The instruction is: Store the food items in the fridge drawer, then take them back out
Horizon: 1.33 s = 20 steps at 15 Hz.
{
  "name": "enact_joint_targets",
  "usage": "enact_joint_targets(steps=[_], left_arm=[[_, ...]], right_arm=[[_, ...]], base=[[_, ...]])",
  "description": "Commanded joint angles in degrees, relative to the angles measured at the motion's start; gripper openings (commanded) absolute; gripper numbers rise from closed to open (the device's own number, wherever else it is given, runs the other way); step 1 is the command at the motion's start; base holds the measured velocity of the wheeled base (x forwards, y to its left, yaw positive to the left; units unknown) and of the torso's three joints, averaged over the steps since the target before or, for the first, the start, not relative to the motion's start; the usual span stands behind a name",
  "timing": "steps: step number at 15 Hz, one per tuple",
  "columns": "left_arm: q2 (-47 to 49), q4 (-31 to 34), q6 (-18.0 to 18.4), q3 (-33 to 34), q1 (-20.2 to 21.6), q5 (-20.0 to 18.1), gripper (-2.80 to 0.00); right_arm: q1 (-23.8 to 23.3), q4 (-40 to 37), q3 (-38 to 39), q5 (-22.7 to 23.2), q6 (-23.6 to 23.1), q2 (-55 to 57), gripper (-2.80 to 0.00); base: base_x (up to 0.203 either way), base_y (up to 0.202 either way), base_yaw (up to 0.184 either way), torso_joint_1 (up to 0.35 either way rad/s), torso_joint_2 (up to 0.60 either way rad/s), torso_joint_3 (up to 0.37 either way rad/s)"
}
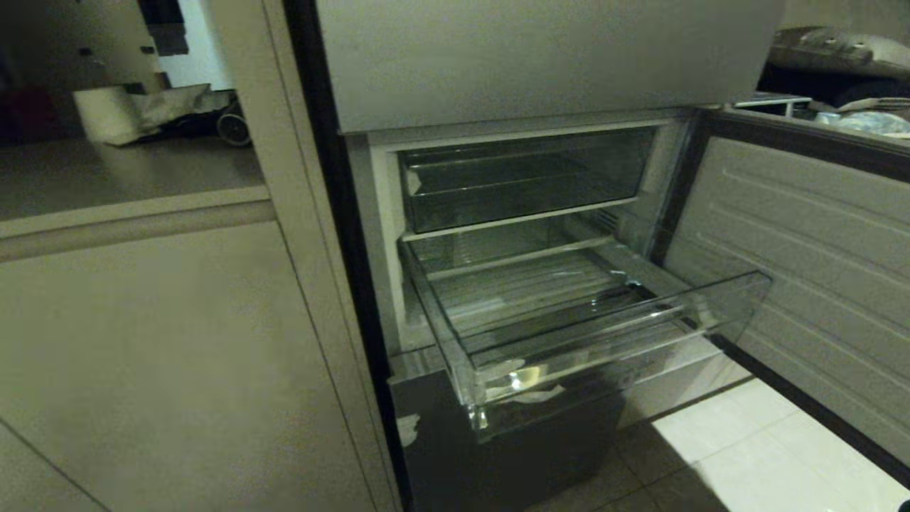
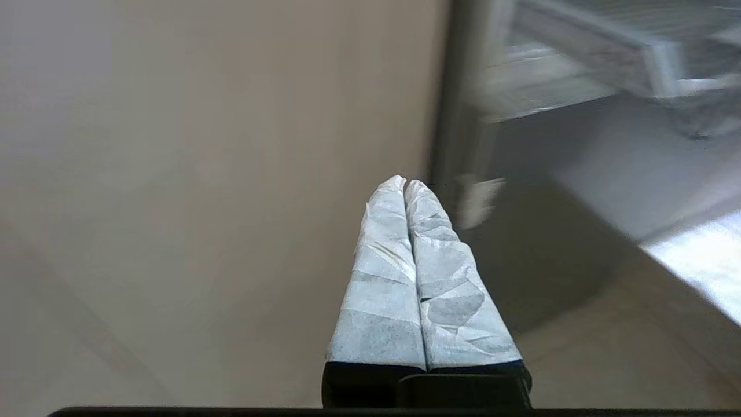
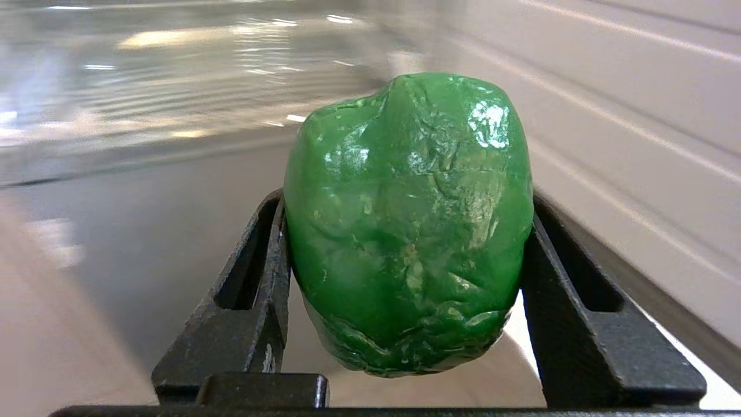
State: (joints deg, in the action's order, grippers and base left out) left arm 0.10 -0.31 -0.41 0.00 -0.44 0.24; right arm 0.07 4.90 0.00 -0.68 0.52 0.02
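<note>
1. Clear plastic forms the fridge drawer (image 1: 597, 320), pulled well out of the fridge body at the middle of the head view; its tall front lip runs from about 7 o'clock up toward 3 o'clock, and its ribbed floor lies bare.
2. Above it, toward 12 o'clock, a second clear bin (image 1: 526, 181) sits pushed in, its front edge set back behind the drawer's lip, so the space over the drawer floor is open from above.
3. At 3 o'clock the open fridge door (image 1: 803, 242) stands beside the drawer's right corner, its ribbed inner wall closing off that side.
4. At 9 o'clock a plain cabinet panel (image 1: 163, 355) runs along the fridge's dark side edge.
5. At 5 o'clock a bright patch of tiled floor (image 1: 753, 455) lies below the drawer and the door's lower edge.
6. Neither arm shows in the head view.
7. In the right wrist view the right gripper (image 3: 405, 231) has its black jaws clamped on either flank of the glossy green pepper (image 3: 408, 220), which fills the gap between them; the drawer's blurred clear wall lies beyond.
8. In the left wrist view the left gripper (image 2: 405, 185) has its taped fingers (image 2: 382, 289) pressed together with nothing between them, pointing toward the cabinet panel beside the fridge's lower corner.
</note>
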Motion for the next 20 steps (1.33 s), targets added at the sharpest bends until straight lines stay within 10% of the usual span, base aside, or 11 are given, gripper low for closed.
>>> enact_joint_targets(steps=[1, 11, 20], left_arm=[[-0.01, -0.04, -0.02, 0.0, 0.0, 0.02, -2.8], [-0.01, -0.04, -0.02, 0.0, 0.0, 0.02, -2.8], [-0.01, -0.04, -0.02, 0.0, 0.0, 0.02, -2.8]], right_arm=[[0.01, 0.02, 1.67, -0.02, 0.01, -0.02, -2.8], [0.09, 10.15, -0.06, 0.31, -3.9, 9.75, -2.8], [0.45, 19.82, -25.52, 6.4, 3.39, 49.11, -2.8]], base=[[0.003, -0.007, 0.183, -0.002, 0.0, 0.003], [0.001, -0.005, 0.109, 0.002, 0.0, 0.003], [0.0, 0.0, 0.0, 0.0, 0.0, 0.0]])
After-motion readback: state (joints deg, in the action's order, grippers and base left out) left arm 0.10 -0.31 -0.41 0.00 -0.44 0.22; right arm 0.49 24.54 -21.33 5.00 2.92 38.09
